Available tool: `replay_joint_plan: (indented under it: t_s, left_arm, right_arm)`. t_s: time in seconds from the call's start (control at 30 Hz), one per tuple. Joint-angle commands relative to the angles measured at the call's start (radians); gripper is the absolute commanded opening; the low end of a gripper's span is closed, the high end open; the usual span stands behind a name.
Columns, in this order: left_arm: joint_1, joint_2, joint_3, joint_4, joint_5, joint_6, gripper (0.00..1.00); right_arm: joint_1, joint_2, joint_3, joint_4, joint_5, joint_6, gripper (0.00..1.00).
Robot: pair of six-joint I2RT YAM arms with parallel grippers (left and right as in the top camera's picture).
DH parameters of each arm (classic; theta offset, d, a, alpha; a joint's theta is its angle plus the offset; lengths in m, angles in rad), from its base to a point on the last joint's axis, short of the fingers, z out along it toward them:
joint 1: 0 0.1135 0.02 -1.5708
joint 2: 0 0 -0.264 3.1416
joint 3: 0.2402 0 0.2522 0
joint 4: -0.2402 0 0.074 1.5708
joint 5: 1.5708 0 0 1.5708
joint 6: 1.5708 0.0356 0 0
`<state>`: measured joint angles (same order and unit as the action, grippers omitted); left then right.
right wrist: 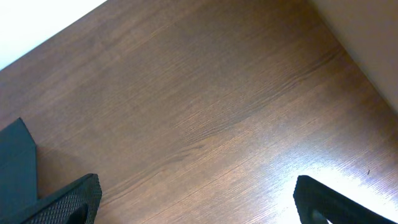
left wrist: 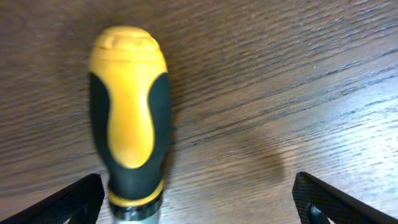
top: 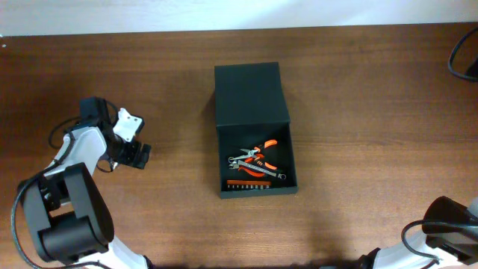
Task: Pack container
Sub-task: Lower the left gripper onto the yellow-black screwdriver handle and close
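The container (top: 252,93) is a dark box at mid-table, its flap lid open and lying back. Inside lie orange-handled pliers (top: 263,153), a metal wrench (top: 258,170) and an orange bit strip (top: 247,184). My left gripper (top: 138,155) is at the table's left, low over the wood. In the left wrist view its jaws (left wrist: 199,198) are open, and a yellow and black screwdriver handle (left wrist: 129,106) lies between them, near the left finger. My right gripper (right wrist: 198,194) is open and empty over bare wood. A corner of the container (right wrist: 15,163) shows at its left.
The right arm's base (top: 448,224) sits at the front right corner. A black cable (top: 464,60) loops at the far right edge. A pale wall runs along the table's back edge (top: 239,28).
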<state>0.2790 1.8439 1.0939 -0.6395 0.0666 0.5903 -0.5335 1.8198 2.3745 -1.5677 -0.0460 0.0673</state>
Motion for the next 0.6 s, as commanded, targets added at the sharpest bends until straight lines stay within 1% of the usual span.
replay_joint_plan:
  t_s: [0.0,0.23,0.43,0.57]
  left_arm:
    - [0.005,0.030,-0.008,0.005,0.024,-0.014,0.99]
    - [0.005,0.076,-0.008,0.005,0.019,-0.014,0.99]
    - [0.006,0.077,-0.008,0.017,-0.029,-0.017,0.99]
    - [0.005,0.077,-0.008,0.029,-0.036,-0.026,1.00]
  right_arm:
    - [-0.003,0.006,-0.003,0.000,-0.002,-0.007,0.99]
    - [-0.003,0.006,-0.003,-0.004,-0.002,-0.010,0.99]
    - [-0.003,0.006,-0.003,-0.014,-0.002,-0.011,0.99]
    - [-0.003,0.006,-0.003,-0.016,-0.002,-0.010,0.99]
